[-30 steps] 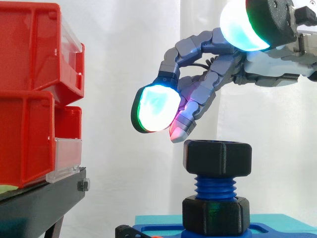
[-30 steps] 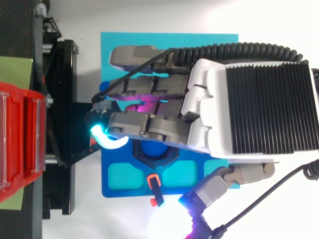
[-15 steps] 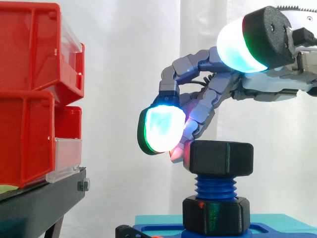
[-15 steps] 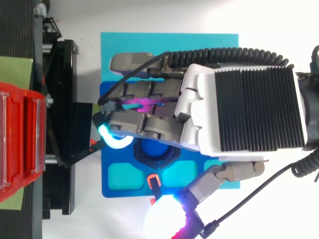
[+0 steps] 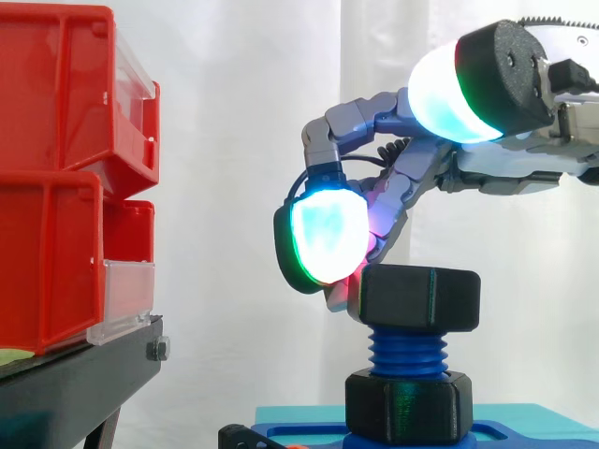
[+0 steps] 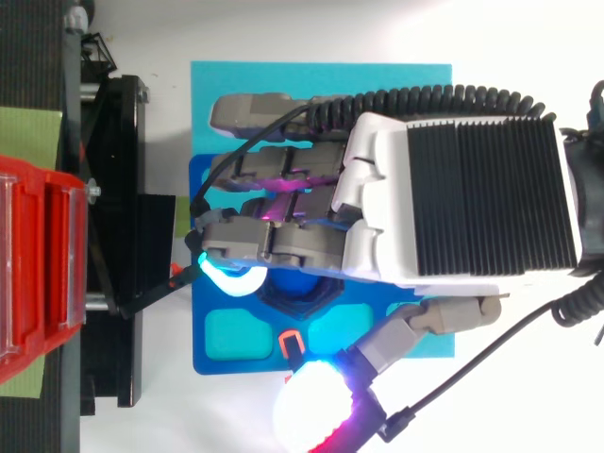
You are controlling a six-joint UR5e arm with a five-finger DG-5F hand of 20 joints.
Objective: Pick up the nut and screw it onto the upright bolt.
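You'll see the hand (image 5: 412,178) has dropped and drawn in since a second ago. Then its fingers hung above the nut (image 5: 421,299), with the lowest tip clear of the top face. Now they are curled tighter, and the cyan-green pad (image 5: 325,241) sits just beside the nut's upper left corner. A magenta-lit fingertip behind it seems to touch the nut's left face. The thumb's large pad (image 5: 447,94) is raised well above the nut and has shifted down and slightly left. From above you'll find the palm (image 6: 462,198) a little farther left in the picture than before, with the fingers lying across the nut.

The hand is clenched into a hook and is not closed round anything, as the thumb stands apart from the fingers.

The nut is on the top of the upright bolt (image 5: 404,351), level, where it was in the earlier frames. It is a chunky matte black hexagon with rounded edges. The bolt is glossy blue plastic with coarse, deep threads bare below the nut. A second black hexagon (image 5: 409,407) sits at its foot on a blue base (image 6: 226,363), which has shallow teal pockets and lies on a flat teal sheet (image 6: 321,75).

At the left, shiny red bins (image 5: 56,187) with clear front lips are stacked on a black stand (image 5: 65,393), unchanged.
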